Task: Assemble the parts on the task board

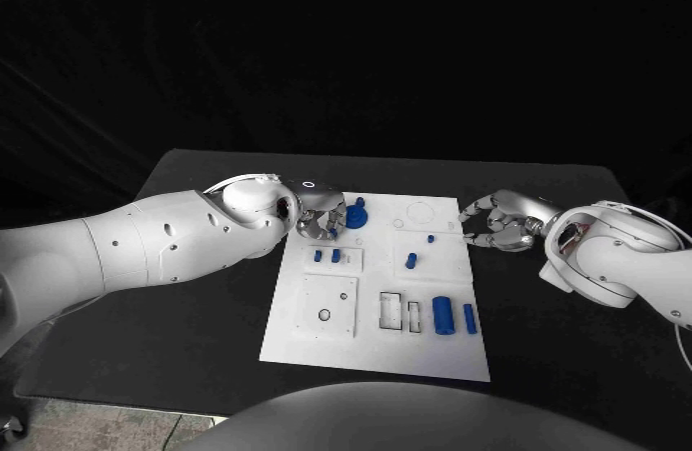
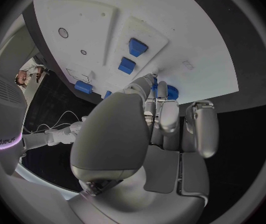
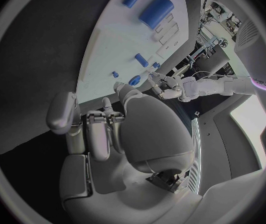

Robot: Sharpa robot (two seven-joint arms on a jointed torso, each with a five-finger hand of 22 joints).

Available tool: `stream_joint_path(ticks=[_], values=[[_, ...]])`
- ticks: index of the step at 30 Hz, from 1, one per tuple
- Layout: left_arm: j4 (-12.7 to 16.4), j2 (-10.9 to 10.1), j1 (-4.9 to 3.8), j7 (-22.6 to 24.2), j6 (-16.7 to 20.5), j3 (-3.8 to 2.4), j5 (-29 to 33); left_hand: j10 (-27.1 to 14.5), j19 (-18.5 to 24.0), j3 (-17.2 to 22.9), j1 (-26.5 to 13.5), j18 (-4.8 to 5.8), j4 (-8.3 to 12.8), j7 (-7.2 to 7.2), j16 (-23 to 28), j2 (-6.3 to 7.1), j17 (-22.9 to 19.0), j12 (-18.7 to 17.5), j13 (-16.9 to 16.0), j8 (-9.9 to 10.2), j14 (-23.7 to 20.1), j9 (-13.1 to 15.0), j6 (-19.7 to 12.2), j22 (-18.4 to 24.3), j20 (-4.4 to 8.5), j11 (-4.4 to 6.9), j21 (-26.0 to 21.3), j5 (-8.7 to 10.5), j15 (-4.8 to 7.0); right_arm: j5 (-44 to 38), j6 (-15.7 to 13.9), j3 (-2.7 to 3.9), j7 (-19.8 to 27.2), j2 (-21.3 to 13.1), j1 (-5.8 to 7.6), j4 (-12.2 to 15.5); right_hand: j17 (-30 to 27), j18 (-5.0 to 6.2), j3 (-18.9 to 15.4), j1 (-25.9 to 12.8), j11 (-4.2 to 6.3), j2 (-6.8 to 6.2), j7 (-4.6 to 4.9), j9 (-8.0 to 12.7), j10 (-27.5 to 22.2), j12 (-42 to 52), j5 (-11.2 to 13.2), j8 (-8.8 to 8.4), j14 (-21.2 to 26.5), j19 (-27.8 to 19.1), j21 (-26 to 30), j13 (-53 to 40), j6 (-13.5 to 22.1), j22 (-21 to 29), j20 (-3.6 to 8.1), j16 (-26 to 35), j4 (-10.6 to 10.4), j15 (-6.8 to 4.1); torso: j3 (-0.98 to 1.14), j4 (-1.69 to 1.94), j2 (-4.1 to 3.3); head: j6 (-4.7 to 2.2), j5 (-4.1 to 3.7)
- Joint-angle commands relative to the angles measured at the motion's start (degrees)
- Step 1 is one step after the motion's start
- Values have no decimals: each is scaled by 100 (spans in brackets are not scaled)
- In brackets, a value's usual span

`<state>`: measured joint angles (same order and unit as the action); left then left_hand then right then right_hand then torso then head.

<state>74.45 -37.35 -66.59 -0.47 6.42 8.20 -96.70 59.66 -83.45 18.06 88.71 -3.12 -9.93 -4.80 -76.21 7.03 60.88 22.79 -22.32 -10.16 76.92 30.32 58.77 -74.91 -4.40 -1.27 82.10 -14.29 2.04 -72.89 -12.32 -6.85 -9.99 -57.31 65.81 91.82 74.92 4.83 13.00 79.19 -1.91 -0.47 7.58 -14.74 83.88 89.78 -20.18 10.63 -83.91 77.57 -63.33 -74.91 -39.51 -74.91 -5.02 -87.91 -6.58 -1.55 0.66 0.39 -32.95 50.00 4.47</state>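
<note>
Fingers of the left hand [image 1: 319, 217] close on a small blue peg beside a tall blue part [image 1: 355, 214] standing at the far left corner region of the task board [image 1: 378, 356], and in the left wrist view the fingertips [image 2: 160, 90] are touching that blue piece [image 2: 170, 91], so I judge the hand is grasping or seating it, though how firm the hold is cannot be told. Just nearer the robot from that spot, two small blue pegs [image 1: 327, 256] stand in a raised square block. Toward the middle of the board a single small peg [image 1: 411, 261] stands in another block, with a still smaller blue stub [image 1: 430, 239] behind it. Further right and nearer the robot, a thick blue cylinder [image 1: 443, 315] and a thinner blue bar [image 1: 470, 318] lie side by side beside two empty rectangular slots [image 1: 391, 311]. At the far right edge of the board the right hand [image 1: 495, 223] hovers with its fingers loosely curled inward and nothing visible in them; the right wrist view shows its fingers [image 3: 102, 132] bent mostly over the dark table at the board's edge. The step in hand appears to be holding the small blue peg above the board. Next, I expect, the left hand must let go cleanly without tipping it, and one of the loose pieces needs a grasp square to its slot.
</note>
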Motion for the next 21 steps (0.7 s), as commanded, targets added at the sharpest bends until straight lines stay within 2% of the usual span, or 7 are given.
stream_joint_path(ticks=[1,21], values=[[-9,29,13,-53,155,-3,-48,43,-21,21,22,100,24,9,8,50,-5,-15,3,15,3,-7,40,-1229,-15,-16,20,18,3,-19,88,-1,3,-4,-4,9,1369,92,35,-16,-30,23,-5,5,612,22,-33,-33,-482,-33,28,-1509,-20,-743,1,34,1,35,2,-4,6,0,5],[-43,19,39,-153,-16,-2,-78,58,-11,23,33,96,44,18,25,70,-41,-21,10,13,-14,-14,56,-1225,-12,-10,8,18,11,-18,100,-1,7,-12,-9,5,1365,93,44,-15,-30,18,-5,10,612,22,-34,-37,-478,-37,36,-1509,-13,-741,0,41,7,35,4,-3,7,0,-10]])
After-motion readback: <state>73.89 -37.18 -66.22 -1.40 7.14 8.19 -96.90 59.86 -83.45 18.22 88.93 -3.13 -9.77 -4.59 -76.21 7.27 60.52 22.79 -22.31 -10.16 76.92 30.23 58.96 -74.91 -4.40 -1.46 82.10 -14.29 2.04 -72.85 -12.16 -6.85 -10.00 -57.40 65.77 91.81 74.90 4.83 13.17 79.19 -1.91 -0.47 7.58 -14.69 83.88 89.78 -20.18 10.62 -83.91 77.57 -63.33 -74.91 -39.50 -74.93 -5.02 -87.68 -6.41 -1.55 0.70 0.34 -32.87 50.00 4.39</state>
